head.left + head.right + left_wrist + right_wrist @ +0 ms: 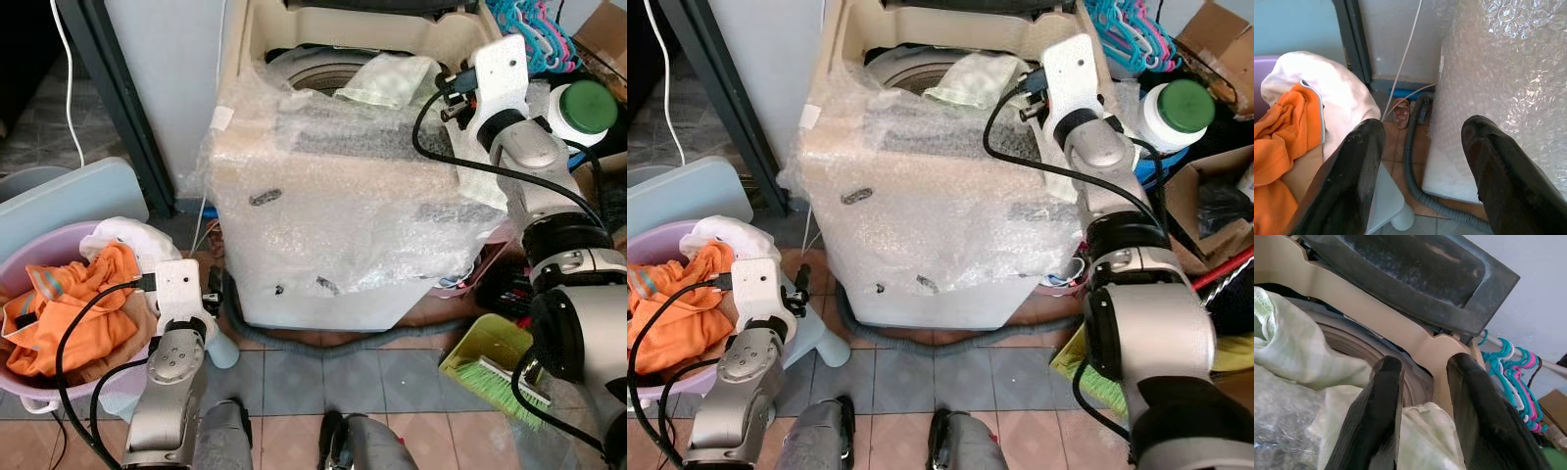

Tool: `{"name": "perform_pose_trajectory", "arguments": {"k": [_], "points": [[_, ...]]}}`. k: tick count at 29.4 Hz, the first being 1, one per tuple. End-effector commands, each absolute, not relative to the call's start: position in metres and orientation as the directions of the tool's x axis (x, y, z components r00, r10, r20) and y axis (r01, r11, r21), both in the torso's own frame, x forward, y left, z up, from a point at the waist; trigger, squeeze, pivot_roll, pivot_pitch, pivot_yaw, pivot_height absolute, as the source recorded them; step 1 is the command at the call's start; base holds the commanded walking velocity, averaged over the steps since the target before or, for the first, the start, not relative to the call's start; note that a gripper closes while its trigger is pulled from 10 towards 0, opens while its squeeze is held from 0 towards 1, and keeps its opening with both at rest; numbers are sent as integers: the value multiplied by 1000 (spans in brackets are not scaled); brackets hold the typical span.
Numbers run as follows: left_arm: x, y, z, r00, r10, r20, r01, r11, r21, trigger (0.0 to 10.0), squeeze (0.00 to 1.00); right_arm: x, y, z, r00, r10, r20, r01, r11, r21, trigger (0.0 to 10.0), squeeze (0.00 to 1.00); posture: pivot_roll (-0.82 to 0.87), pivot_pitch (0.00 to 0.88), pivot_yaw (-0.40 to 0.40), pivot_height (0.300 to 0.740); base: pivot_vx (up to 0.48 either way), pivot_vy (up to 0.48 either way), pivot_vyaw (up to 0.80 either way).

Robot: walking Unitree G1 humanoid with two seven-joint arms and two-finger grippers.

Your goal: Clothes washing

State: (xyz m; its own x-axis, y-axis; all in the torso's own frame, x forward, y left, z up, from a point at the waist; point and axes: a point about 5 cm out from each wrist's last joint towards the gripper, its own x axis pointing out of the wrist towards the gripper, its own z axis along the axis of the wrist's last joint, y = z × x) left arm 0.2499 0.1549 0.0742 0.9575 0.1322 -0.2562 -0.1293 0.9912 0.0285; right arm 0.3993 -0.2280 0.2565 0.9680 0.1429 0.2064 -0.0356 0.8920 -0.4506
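Hovering right tool [1420, 396], one washer [333, 196], one green garment [392, 78]

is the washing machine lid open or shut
Open. The dark lid stands raised behind the drum opening, and a pale green cloth hangs over the washing machine rim, near the right gripper.

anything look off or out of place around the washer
The washing machine is wrapped in bubble wrap over its front and top edge. A pale green garment hangs half out over the drum rim beside the right gripper.
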Motion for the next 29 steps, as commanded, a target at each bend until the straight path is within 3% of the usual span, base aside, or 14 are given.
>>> {"name": "perform_pose_trajectory", "arguments": {"k": [1,8,11,15,17,21,23,29], "points": [[248,153,72,956,126,-264,-122,992,31,10000,0,393,-241,261,960,111,255,29,872,-488,10000,1000,65,107,-79,740,0,0,0],[249,153,72,958,117,-263,-112,993,33,10000,0,375,-280,236,964,-108,244,226,818,-530,10000,1000,55,108,-70,740,0,0,0],[249,152,72,958,113,-263,-108,994,35,10000,0,371,-293,215,961,-229,157,277,838,-471,10000,1000,56,108,-70,740,0,0,0],[249,152,72,958,116,-263,-111,993,35,10000,0,368,-296,191,957,-288,33,278,876,-394,10000,1000,58,110,-72,740,0,0,0],[249,152,72,959,117,-260,-112,993,31,10000,0,371,-287,178,958,-283,-49,257,921,-295,10000,1000,60,111,-73,740,0,0,0],[249,151,72,960,115,-256,-112,993,25,10000,0,379,-272,181,970,-238,-58,219,948,-229,10000,1000,63,111,-74,740,0,0,0],[249,151,72,959,115,-258,-113,993,23,10000,0,387,-257,184,981,-180,-75,171,979,-107,10000,1000,64,111,-76,740,0,0,0],[248,150,72,959,116,-258,-114,993,22,10000,0,398,-234,201,997,-74,-20,74,997,15,10000,1000,69,113,-79,740,0,0,0]]}}
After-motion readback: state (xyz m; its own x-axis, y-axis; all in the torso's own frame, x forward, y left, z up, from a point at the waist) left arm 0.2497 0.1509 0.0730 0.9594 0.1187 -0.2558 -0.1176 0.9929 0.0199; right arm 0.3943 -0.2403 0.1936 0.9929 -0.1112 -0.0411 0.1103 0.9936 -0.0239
